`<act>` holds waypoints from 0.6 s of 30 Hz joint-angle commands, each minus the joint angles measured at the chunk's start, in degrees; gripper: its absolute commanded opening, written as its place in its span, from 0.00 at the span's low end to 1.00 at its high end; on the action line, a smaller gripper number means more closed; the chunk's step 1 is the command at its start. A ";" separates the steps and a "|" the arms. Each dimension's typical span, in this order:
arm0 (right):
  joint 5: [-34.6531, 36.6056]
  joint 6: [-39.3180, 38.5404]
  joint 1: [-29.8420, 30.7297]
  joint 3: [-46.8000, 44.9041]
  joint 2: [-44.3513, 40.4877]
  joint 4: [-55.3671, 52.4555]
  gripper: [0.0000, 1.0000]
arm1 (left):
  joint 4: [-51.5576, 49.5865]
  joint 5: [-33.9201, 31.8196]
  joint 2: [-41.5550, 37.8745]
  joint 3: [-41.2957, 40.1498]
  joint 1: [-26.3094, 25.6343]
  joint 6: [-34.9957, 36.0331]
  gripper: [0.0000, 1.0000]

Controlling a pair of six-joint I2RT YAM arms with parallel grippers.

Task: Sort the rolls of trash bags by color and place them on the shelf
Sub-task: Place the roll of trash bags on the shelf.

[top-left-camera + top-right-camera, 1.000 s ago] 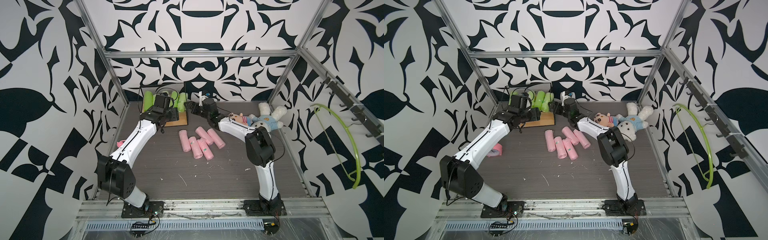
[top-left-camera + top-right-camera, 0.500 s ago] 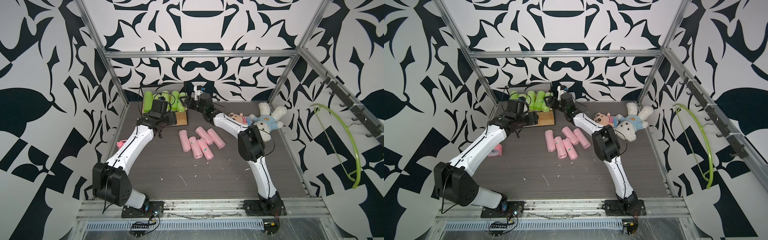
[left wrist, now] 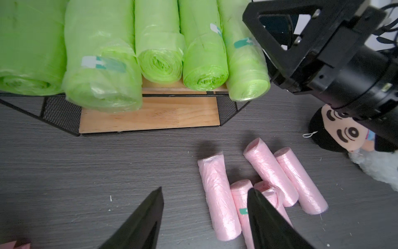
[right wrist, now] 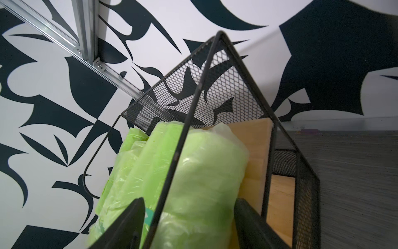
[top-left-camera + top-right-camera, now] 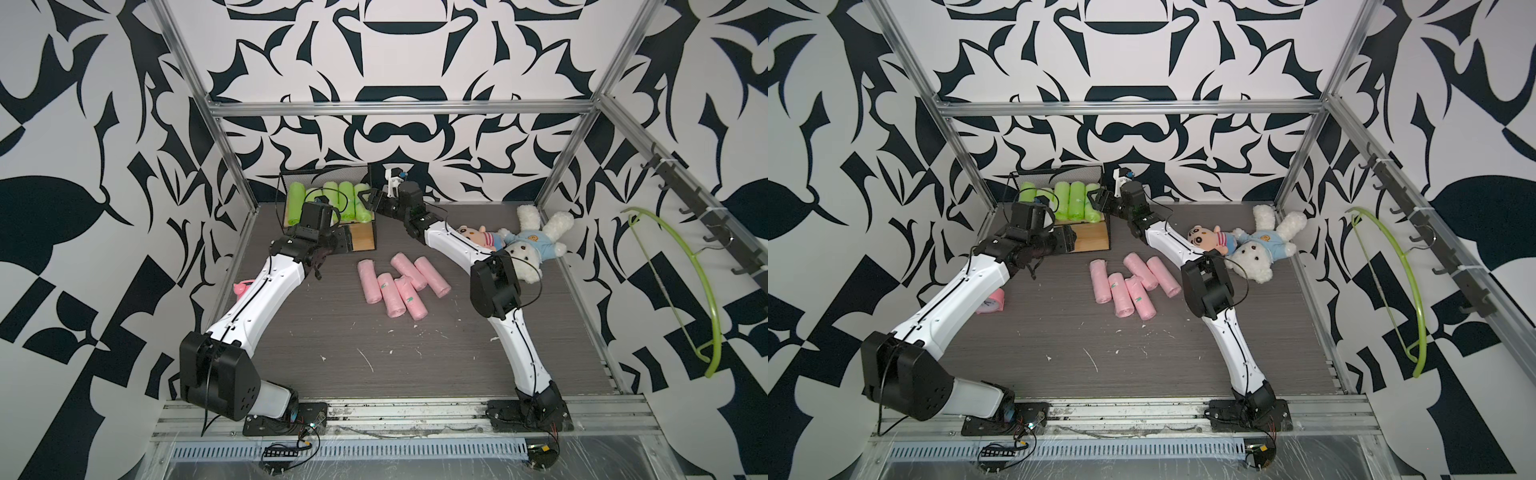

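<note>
Green rolls (image 3: 159,49) on shelf (image 3: 150,116) carry teal-white labels (image 3: 103,62), print unreadable.

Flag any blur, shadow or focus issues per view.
Both top views: sharp, evenly lit across the table. Left wrist view: green rolls crisp, soft shadows beside the pink rolls, left tool dark and soft. Right wrist view: right tool and nearest green roll defocused, shelf mesh sharper.
</note>
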 commanded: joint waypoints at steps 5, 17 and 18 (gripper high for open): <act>-3.16 -3.85 -2.10 0.85 -8.36 -0.55 0.89 | 2.19 5.75 -3.94 -4.25 0.31 -1.57 0.69; -0.44 -17.44 -5.27 -17.21 -28.33 -15.98 0.93 | 11.52 14.73 -10.01 -19.32 0.06 -9.62 0.70; 0.17 -18.90 -5.29 -19.31 -30.35 -18.38 0.93 | 12.82 14.71 -10.35 -20.93 -0.22 -10.56 0.70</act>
